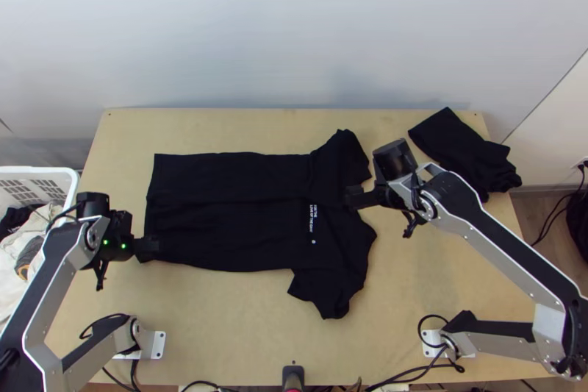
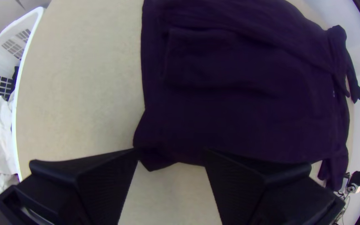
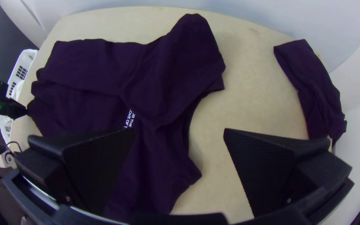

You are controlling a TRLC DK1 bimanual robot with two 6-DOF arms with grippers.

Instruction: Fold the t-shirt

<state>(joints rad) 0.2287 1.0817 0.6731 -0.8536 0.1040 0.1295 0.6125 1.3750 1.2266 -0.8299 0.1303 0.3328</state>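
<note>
black t-shirt [image 1: 228, 215] lies lengthwise across the bench [image 1: 235, 340], hem left, sleeves right, bent left arm's gripper [image 1: 149, 248] parted at the near hem corner, bent right arm's gripper [image 1: 353, 197] spread wide over the collar end, both gripping nothing

The top view looked steeply down from high over the near edge of the tabletop [image 1: 235, 326], facing the pale wall [image 1: 257, 24], far enough off to take in both arms [image 1: 507, 252]. The left wrist view looked down from close above the hem end of the t-shirt [image 1: 235, 208], near the white basket [image 1: 44, 170], past the left pincer [image 1: 147, 247]. The right wrist view looked down and toward the wall from above the collar end, past the right pincer [image 1: 356, 197], with the left pincer farther off. All three shared the t-shirt and the basket; the top and right wrist views also shared the black cloth [image 1: 463, 145] by the far right corner.
</note>
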